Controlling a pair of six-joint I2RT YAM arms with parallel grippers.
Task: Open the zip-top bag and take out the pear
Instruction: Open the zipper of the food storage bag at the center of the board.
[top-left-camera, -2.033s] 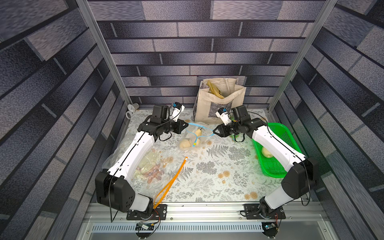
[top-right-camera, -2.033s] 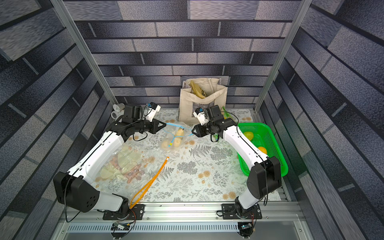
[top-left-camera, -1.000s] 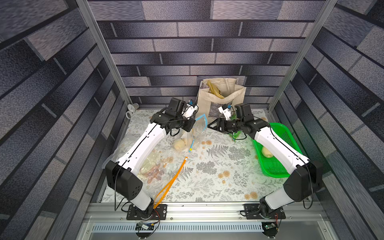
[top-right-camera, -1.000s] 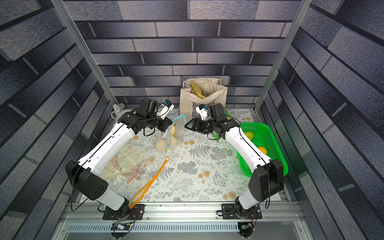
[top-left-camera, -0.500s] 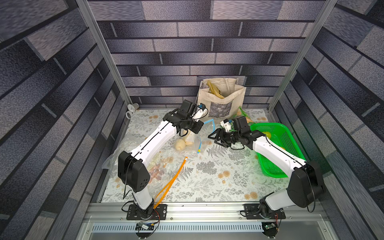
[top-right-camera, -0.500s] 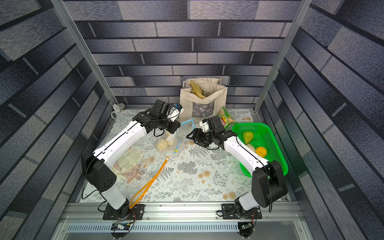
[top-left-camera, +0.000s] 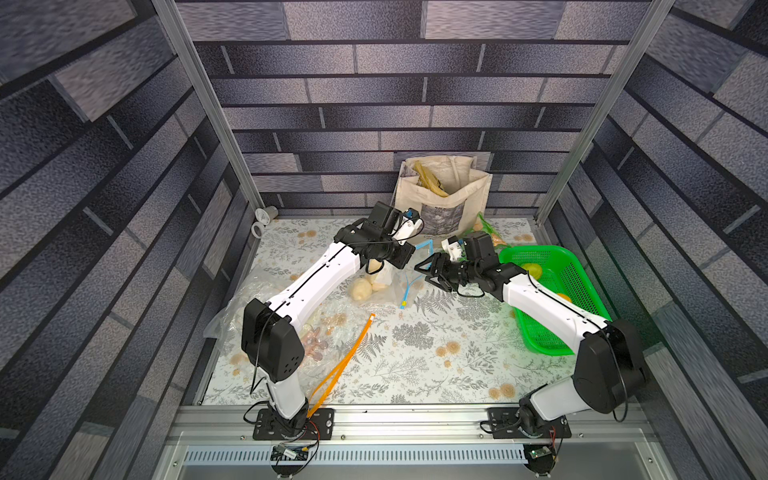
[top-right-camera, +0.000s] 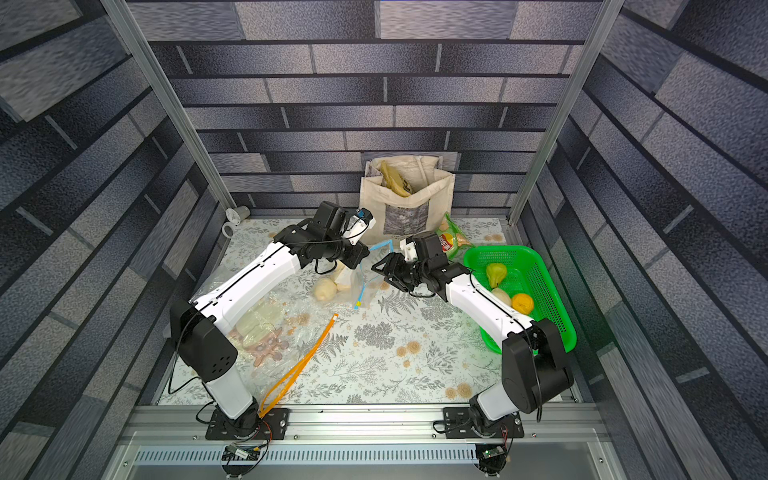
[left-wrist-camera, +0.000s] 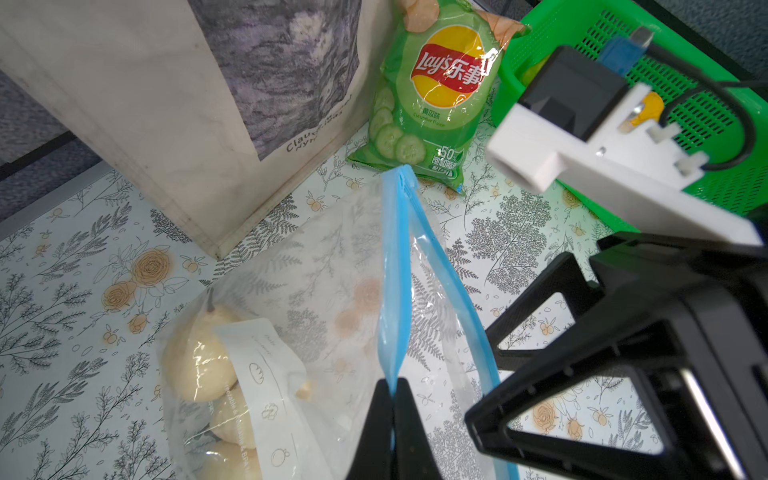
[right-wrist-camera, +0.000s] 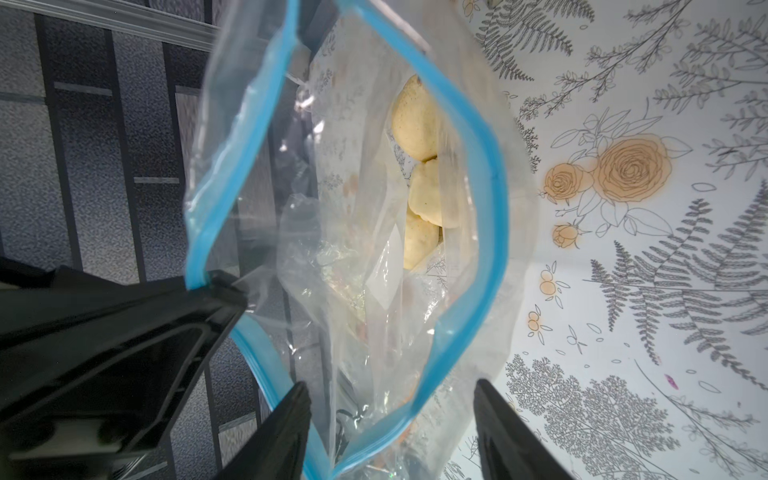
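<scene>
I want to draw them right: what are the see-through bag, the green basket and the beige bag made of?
See-through bag: thin glossy plastic film; it crinkles and pears show through.
Green basket: likely hard plastic, moulded mesh holes.
Beige bag: probably matte cloth, soft folds.

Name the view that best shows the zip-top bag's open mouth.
Right wrist: it looks straight into the open zip-top bag at the pears. Left wrist shows the rim edge-on, pinched by the left gripper. Both top views show it small.
</scene>
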